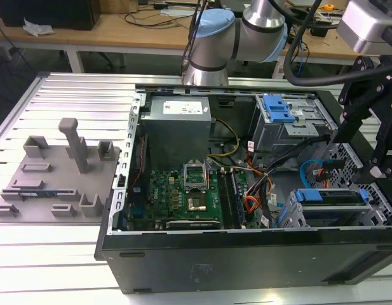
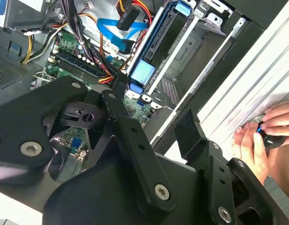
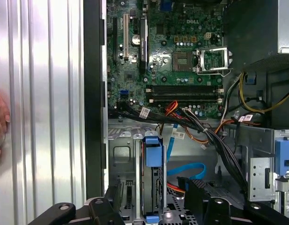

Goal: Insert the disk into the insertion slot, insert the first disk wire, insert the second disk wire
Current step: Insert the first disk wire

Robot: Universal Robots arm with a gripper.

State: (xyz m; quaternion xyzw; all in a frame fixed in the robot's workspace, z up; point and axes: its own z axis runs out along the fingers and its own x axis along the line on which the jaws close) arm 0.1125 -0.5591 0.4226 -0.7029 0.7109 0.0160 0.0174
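Note:
The disk (image 1: 329, 196), in a blue-ended carrier, lies inside the insertion slot (image 1: 291, 218), the low grey cage at the case's front corner on the exterior view's right. Both wrist views show the disk (image 3: 152, 187) (image 2: 156, 51) lying lengthwise in the cage (image 3: 121, 154). My gripper (image 1: 381, 166) hangs just above that corner, open, with one finger (image 3: 114, 196) on each side of the disk and nothing between them. A blue disk wire (image 3: 187, 167) curls loose beside the cage. A bundle of orange, red and black wires (image 3: 200, 133) runs past it.
The open computer case holds the motherboard (image 1: 183, 194), the power supply (image 1: 176, 117) and a taller bay with a blue latch (image 1: 278, 109). A grey fixture plate (image 1: 53, 175) lies on the ribbed table. A person's hand (image 2: 263, 136) rests on the table beside the case.

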